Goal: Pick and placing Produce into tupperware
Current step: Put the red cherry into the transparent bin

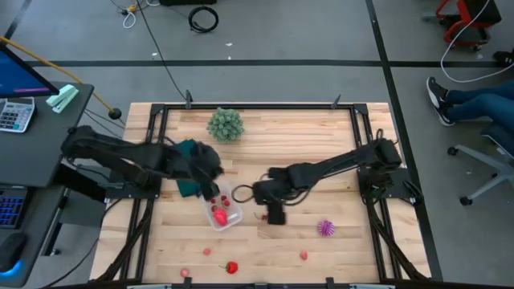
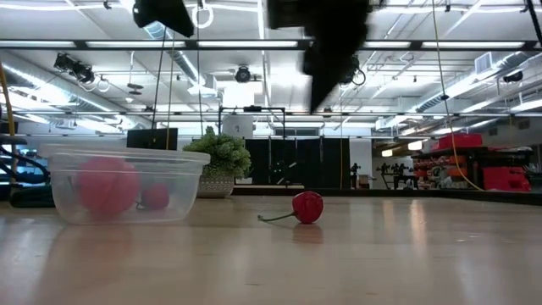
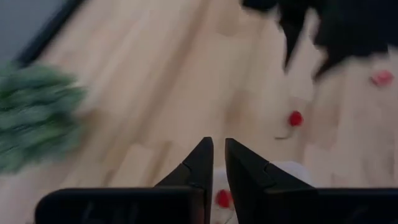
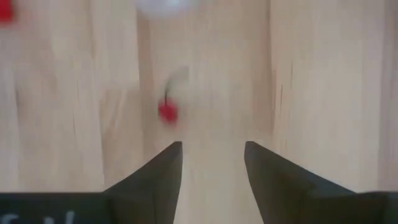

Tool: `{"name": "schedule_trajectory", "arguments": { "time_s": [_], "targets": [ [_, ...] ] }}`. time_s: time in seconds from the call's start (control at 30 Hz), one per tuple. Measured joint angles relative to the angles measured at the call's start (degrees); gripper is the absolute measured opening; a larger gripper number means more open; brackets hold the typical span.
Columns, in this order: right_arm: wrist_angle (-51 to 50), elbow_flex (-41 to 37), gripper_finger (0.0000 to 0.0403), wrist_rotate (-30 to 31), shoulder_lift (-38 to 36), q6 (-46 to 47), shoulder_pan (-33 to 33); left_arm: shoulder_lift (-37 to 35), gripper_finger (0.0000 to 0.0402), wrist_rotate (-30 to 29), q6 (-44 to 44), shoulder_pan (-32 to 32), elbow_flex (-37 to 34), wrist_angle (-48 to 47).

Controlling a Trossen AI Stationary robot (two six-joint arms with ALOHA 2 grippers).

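The clear tupperware sits left of the table's middle with pink and red produce inside. My left gripper hovers over its far-left end, shut and empty. My right gripper is open and empty, raised just right of the tupperware. A red cherry with a thin stem lies on the wood ahead of its fingers and also shows in the low view. The spiky purple piece and several small red pieces lie nearer the near edge.
A bushy pale-green plant stands near the far edge. A dark green flat piece lies under my left arm. Bare wood shows right of the purple piece and between the plant and my right arm. A seated person's legs are beyond the table's right.
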Motion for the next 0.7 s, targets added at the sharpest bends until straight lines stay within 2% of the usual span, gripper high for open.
{"name": "schedule_trajectory", "arguments": {
  "time_s": [0.17, 0.27, 0.47, 0.57, 0.7],
  "targets": [
    [-2.6, -8.1, 0.0177, 3.3, -8.6, 10.6, 3.8, 10.1, 0.0057, 5.5, 5.0, -3.4, 0.0, 10.7],
    [-2.3, -13.9, 0.0176, 8.5, -14.2, 16.7, 6.6, 15.9, 0.0062, 9.0, 8.4, -4.8, 0.0, 17.5],
    [-1.6, -24.2, 0.0176, 21.1, -24.9, 29.8, 11.4, 26.9, 0.0084, 10.2, 9.2, -5.4, 0.0, 25.4],
    [-0.2, -28.6, 0.0176, 24.1, -29.3, 34.3, 12.8, 31.4, 0.0106, 10.3, 9.3, -5.4, 0.0, 28.8],
    [2.6, -33.8, 0.0174, 24.5, -33.5, 36.7, 13.4, 35.6, 0.0146, 10.8, 11.1, -5.3, 0.0, 34.8]
  ]
}}
